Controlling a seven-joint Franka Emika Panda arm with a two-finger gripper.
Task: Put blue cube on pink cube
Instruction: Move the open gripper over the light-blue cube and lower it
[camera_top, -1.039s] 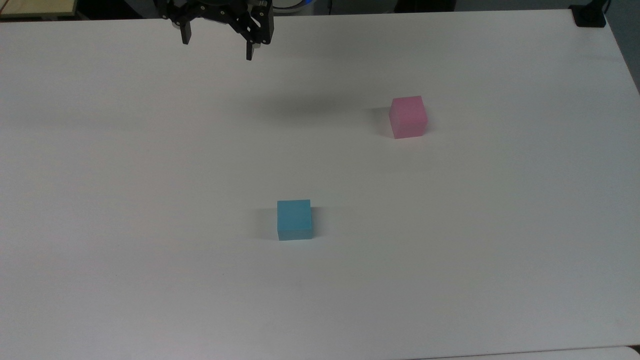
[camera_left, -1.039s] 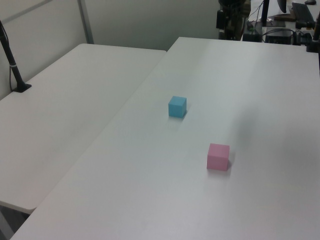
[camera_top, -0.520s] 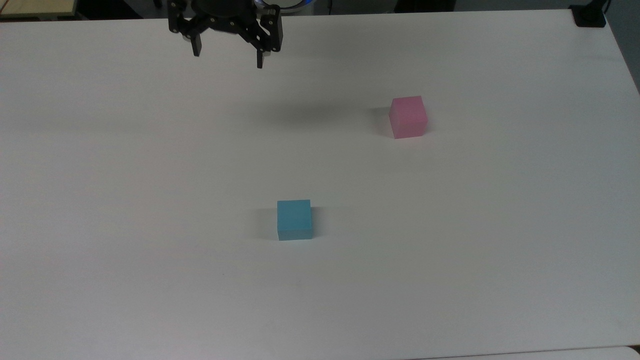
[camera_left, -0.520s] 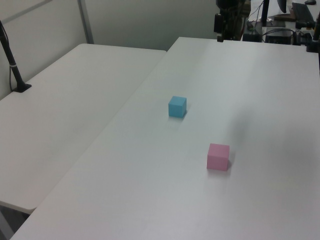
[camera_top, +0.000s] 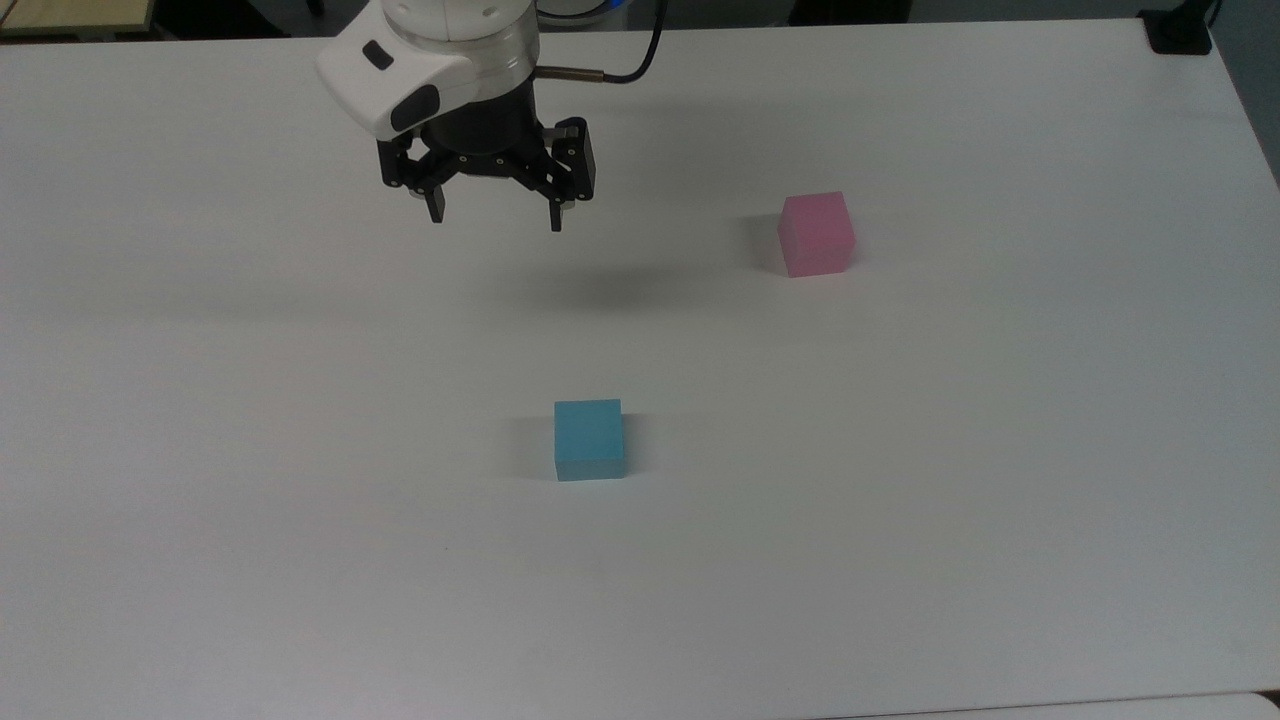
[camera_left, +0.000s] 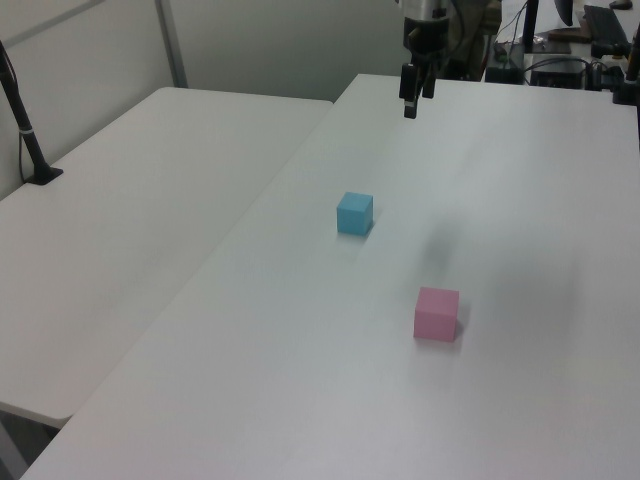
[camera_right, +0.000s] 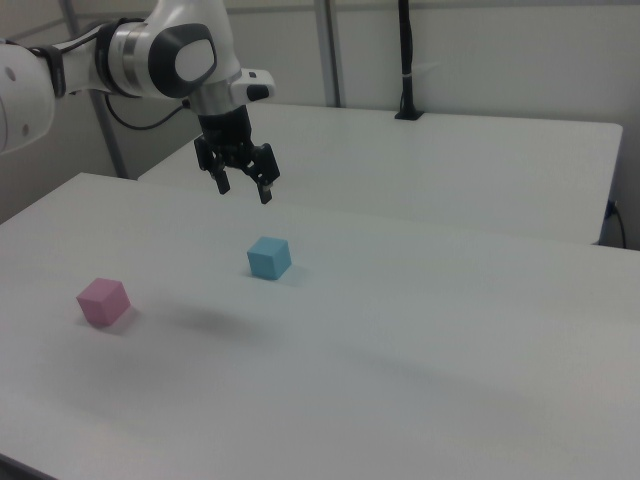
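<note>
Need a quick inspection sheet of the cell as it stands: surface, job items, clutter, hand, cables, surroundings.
Surface: white table, bare apart from the two cubes.
Job's things: blue cube and pink cube both rest on the table, well apart, not stacked.
Clutter: nothing seen.
Grippers: hand open, empty, hanging above the table, short of the blue cube.
Cables: black cable runs from the wrist.
Surroundings: second white table alongside, black post clamped on it.
</note>
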